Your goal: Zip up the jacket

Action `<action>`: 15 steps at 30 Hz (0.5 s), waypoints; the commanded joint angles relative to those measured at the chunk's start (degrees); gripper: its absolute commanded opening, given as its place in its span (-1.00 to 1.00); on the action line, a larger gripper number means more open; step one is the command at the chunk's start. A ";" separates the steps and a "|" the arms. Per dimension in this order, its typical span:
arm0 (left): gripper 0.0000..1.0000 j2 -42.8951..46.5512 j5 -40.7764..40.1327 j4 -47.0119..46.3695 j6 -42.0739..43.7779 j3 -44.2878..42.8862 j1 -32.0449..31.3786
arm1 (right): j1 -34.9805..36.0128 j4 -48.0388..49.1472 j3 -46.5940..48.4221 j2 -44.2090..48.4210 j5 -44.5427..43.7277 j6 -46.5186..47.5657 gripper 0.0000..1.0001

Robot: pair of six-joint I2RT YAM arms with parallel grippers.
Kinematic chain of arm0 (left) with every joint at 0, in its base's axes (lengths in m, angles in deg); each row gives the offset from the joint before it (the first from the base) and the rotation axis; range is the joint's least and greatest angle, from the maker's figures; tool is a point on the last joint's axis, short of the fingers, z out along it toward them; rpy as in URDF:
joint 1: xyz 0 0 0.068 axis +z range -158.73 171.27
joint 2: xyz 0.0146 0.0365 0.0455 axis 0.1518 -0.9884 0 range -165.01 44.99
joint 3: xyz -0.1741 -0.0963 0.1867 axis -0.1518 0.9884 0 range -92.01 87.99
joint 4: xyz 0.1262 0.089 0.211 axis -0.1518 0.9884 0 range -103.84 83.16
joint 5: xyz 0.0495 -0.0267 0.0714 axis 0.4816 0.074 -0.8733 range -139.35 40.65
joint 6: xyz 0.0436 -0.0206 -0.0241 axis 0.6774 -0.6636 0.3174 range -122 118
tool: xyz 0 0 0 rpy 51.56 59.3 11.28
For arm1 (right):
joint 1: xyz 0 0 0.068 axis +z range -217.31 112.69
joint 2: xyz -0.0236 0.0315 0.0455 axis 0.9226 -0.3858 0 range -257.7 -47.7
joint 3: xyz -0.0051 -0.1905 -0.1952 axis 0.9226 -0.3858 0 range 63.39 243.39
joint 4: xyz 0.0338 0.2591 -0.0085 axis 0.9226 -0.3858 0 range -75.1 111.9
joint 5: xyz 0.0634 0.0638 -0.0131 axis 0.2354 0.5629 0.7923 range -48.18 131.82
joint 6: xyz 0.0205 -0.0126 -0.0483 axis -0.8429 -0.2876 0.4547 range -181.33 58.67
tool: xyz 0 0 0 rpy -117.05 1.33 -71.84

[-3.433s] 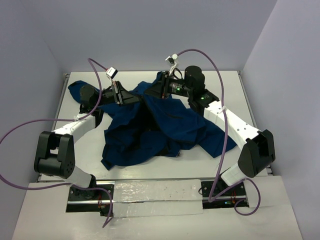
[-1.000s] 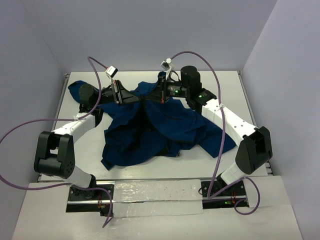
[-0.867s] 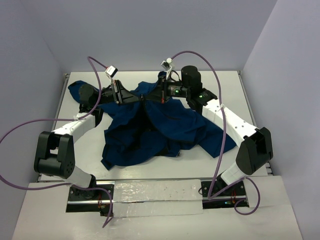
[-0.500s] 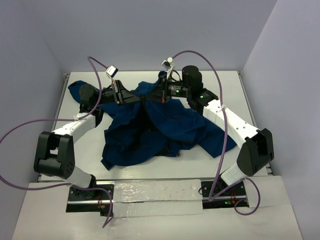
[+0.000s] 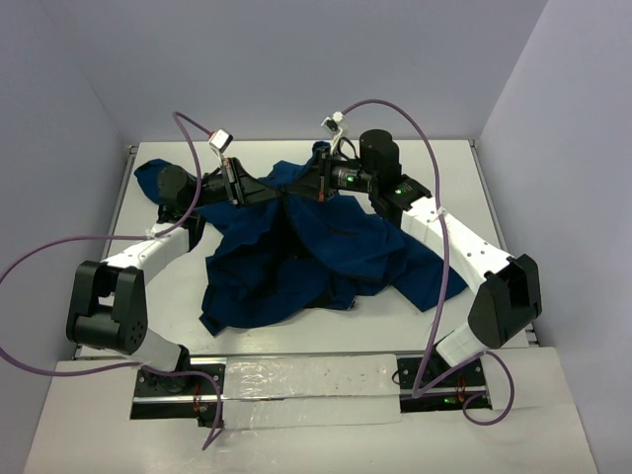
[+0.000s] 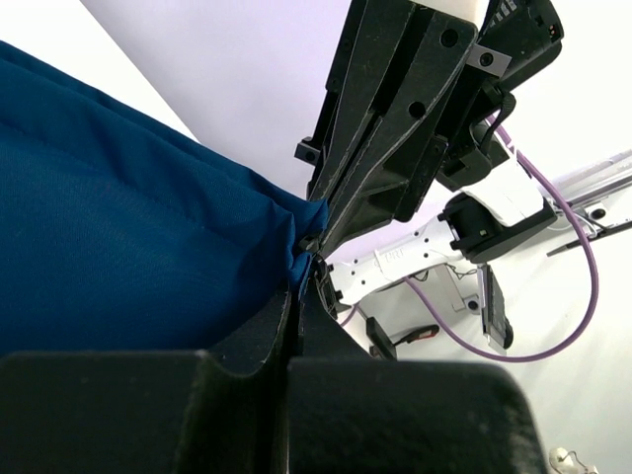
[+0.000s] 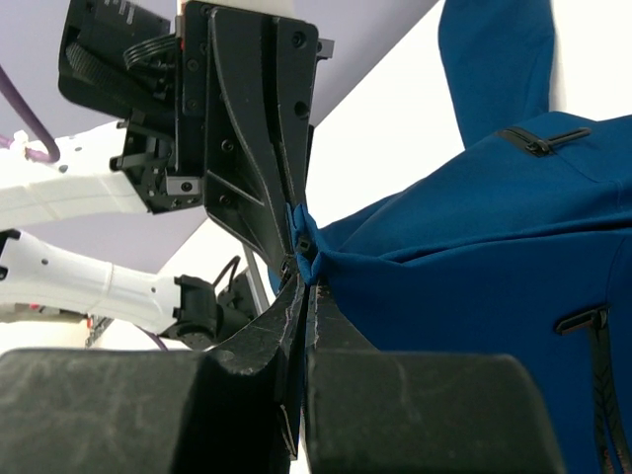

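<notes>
The navy-blue jacket (image 5: 326,242) lies crumpled on the white table, one sleeve reaching to the far left. My left gripper (image 5: 279,192) and right gripper (image 5: 296,190) meet tip to tip at a raised front edge of it. In the left wrist view my left gripper (image 6: 299,265) is shut on a thin fold of jacket (image 6: 118,247) beside a small zipper part. In the right wrist view my right gripper (image 7: 304,278) is shut on the facing edge of jacket (image 7: 474,267), the zipper end just above its tips.
White table (image 5: 474,188) with grey walls behind and at both sides. Purple cables (image 5: 49,247) loop from both arms. A jacket sleeve (image 5: 153,178) lies under the left arm. A pocket zipper (image 7: 538,141) shows on the fabric.
Since 3.4 s ago my right gripper has shut on its jacket edge. Over the last second almost nothing has moved.
</notes>
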 commanded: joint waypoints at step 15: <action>-1.00 3.40 0.74 10.38 10.02 0.20 -3.22 | 0.31 12.95 -1.07 5.14 -14.48 -3.57 -1.00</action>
